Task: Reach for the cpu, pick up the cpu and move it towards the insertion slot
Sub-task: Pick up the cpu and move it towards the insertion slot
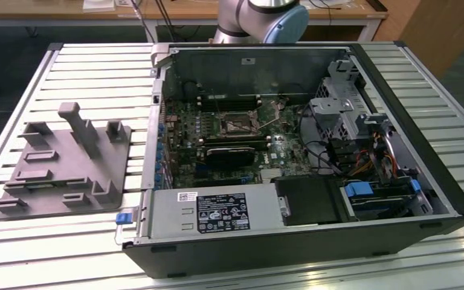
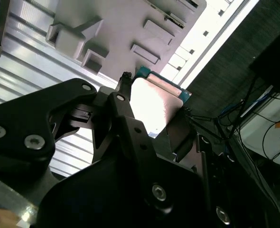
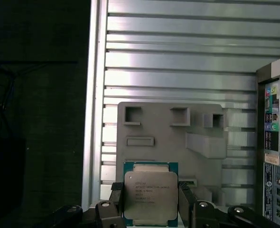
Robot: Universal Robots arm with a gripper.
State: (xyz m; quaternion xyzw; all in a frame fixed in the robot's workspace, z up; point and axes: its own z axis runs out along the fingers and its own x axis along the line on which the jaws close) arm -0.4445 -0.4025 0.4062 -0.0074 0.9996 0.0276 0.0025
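Observation:
In both wrist views the cpu (image 3: 151, 194) (image 2: 154, 104), a flat square chip with a silvery face and a green rim, sits between my gripper's (image 3: 151, 203) (image 2: 152, 121) two black fingers (image 3: 185, 202), which are shut on its opposite edges. It hangs well above the slatted table, over the grey plastic block (image 3: 173, 137) (image 2: 116, 28). In the exterior view the insertion slot (image 1: 236, 125), a square socket with a metal frame and dark centre, lies on the motherboard inside the open computer case (image 1: 296, 241).
The grey block with upright posts (image 1: 63, 163) lies on the slatted table (image 1: 95, 66) at the exterior view's left of the case. A black heatsink-like block (image 1: 230, 154) lies just in front of the socket. The arm's base (image 1: 264, 18) stands behind the case. The case's rear panel (image 3: 277, 142) stands beside the block.

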